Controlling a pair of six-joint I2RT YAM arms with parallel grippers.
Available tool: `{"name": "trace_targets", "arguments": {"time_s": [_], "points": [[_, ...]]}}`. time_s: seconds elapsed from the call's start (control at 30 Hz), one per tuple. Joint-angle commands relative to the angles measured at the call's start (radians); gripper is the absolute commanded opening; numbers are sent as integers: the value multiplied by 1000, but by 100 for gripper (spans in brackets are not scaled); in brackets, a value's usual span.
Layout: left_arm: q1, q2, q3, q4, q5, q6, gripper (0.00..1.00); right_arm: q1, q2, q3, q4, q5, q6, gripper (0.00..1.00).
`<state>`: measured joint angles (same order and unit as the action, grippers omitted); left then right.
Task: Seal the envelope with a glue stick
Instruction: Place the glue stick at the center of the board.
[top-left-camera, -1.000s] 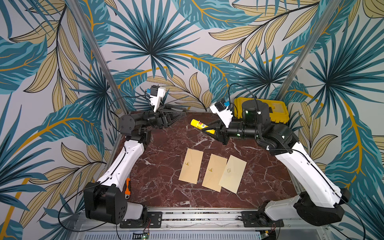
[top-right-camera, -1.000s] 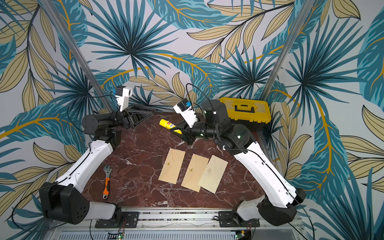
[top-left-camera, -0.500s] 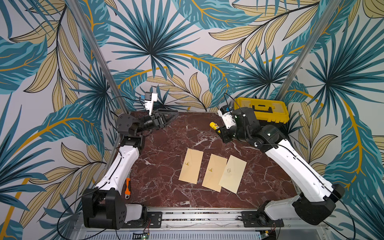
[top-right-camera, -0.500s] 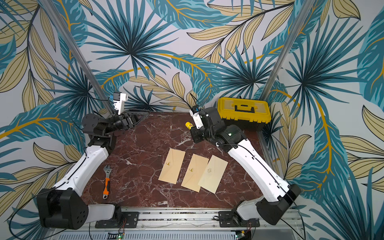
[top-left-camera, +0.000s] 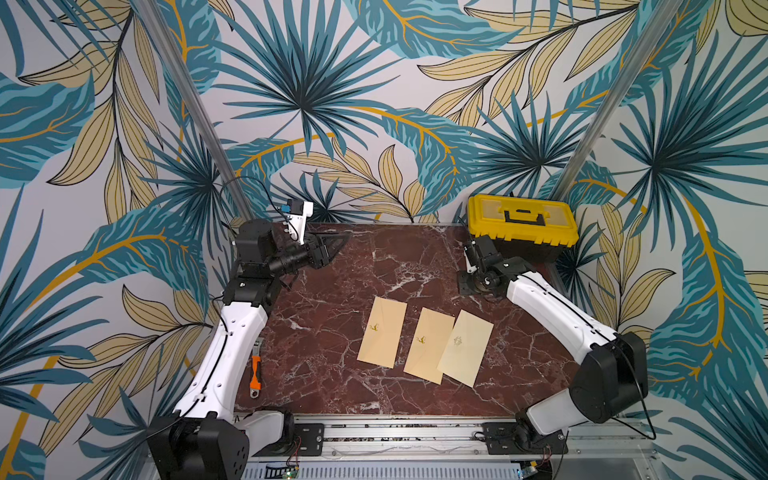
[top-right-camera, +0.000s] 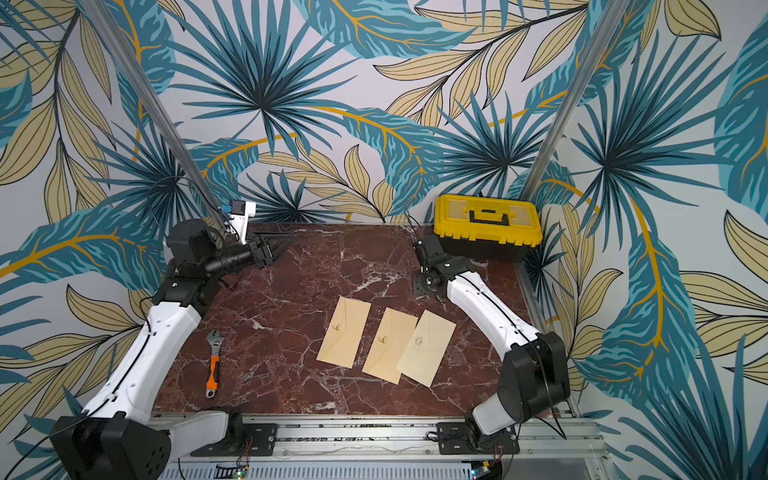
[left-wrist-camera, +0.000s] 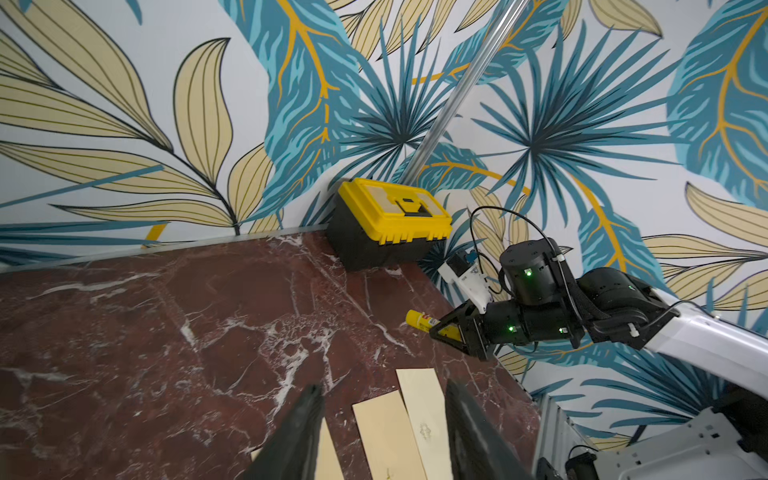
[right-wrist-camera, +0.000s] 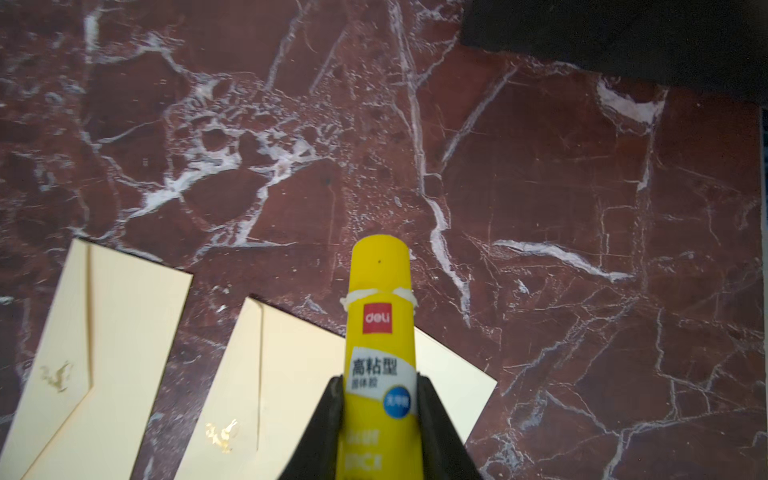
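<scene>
- A dark red marble tabletop (top-left-camera: 332, 299), polished and veined in white, is spread across the lower centre of both top views.
- A boxy black plastic toolbox (top-left-camera: 519, 237) with a yellow lid is set right of centre.
- Three flat cream paper envelopes (top-left-camera: 382, 332) are fanned at lower centre.
- The left gripper (left-wrist-camera: 382, 388) is seen spread and empty.
- The glue stick (right-wrist-camera: 380, 332), a smooth yellow capped cylinder with a white label, is pinched by the right gripper (right-wrist-camera: 380, 380) at lower centre of the right wrist view.
</scene>
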<state>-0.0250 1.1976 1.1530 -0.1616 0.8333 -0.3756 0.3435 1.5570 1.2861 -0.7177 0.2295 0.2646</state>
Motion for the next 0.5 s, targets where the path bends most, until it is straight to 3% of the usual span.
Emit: {"name": "trace_targets", "arguments": {"time_s": [0.0,0.23,0.47], "points": [[9,-15,-33,-95,-92,117,51,-41,18,-59,61,82,31,0],[9,-9,-78,-73,-117,126,51,-162,37,-194,103,79,91,0],[9,-6,-90,-75,-110,129,52,-182,40,-241,-25,152,209,0]]}}
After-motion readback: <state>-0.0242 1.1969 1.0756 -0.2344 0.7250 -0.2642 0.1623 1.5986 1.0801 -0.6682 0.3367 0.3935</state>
